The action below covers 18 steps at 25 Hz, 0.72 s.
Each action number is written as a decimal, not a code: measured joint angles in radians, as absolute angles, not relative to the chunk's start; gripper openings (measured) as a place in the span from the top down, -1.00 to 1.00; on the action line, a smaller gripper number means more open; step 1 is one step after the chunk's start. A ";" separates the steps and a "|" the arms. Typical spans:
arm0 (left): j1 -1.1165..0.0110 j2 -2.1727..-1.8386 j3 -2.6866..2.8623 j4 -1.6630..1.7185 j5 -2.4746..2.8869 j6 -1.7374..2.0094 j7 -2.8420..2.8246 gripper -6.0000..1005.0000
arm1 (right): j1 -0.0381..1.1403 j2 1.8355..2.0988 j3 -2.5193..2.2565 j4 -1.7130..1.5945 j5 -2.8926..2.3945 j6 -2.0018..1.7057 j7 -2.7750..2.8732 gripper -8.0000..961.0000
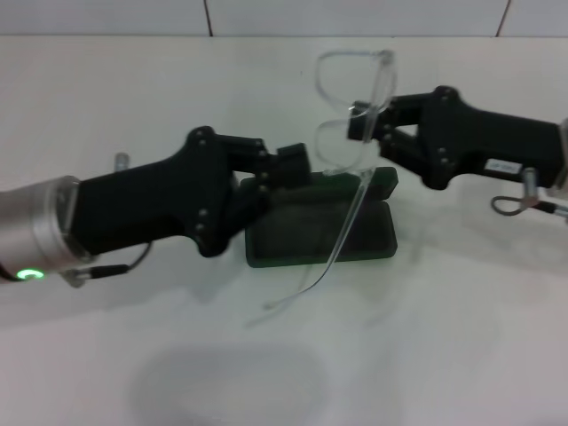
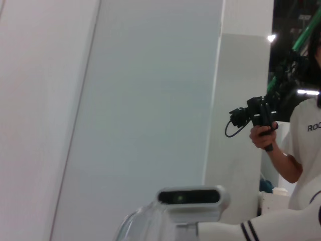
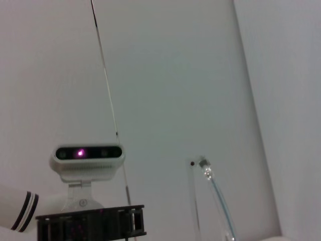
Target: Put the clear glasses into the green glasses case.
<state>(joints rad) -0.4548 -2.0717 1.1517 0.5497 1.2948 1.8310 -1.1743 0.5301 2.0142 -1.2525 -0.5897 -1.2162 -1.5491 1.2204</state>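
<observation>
Here the right gripper (image 1: 371, 124) reaches in from the right and its fingers pinch the glasses (image 1: 355, 106) at the front frame, between the two lenses, holding them up above the white surface (image 1: 426, 337). The glasses hang tilted on edge — one lens toward the far wall, the other lower, just above the case (image 1: 333, 232) — and one clear arm is unfolded, trailing down across the front of the case to end over the surface near the case's front left corner. The case, dark green, lies open on the surface in the middle of the head view, its tray facing up and its far part showing behind the glasses. The left gripper (image 1: 286, 170) comes in from the left and is raised above the case's left far part; its fingers look closed, though they are partly hidden by the gripper's own body. The right wrist view shows a clear arm of the glasses (image 3: 216, 193) against the wall, beside the left arm's wrist camera (image 3: 88, 161). The left wrist view shows the right arm's wrist camera (image 2: 190, 198) and, off to the side, a person (image 2: 301, 150) holding a black device (image 2: 253, 116)
</observation>
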 joint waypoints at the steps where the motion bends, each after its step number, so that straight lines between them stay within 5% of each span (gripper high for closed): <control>1: -0.452 -2.064 1.151 0.550 1.289 1.831 -1.176 0.87 | 0.521 2.013 -1.242 -0.602 -1.217 -1.558 1.222 0.78; 11: -0.412 -1.995 0.992 0.547 1.318 1.804 -1.218 0.87 | 0.440 2.005 -1.104 -0.660 -1.216 -1.690 1.232 0.78; 18: -0.382 -1.998 0.973 0.543 1.387 1.793 -1.232 0.87 | 0.430 2.014 -0.949 -0.639 -1.126 -1.831 1.260 0.78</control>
<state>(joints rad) -0.3818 -1.9980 0.9729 0.5432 1.3874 1.7933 -1.2319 0.4304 2.0142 -0.9495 -0.6395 -1.1258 -1.8307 1.2603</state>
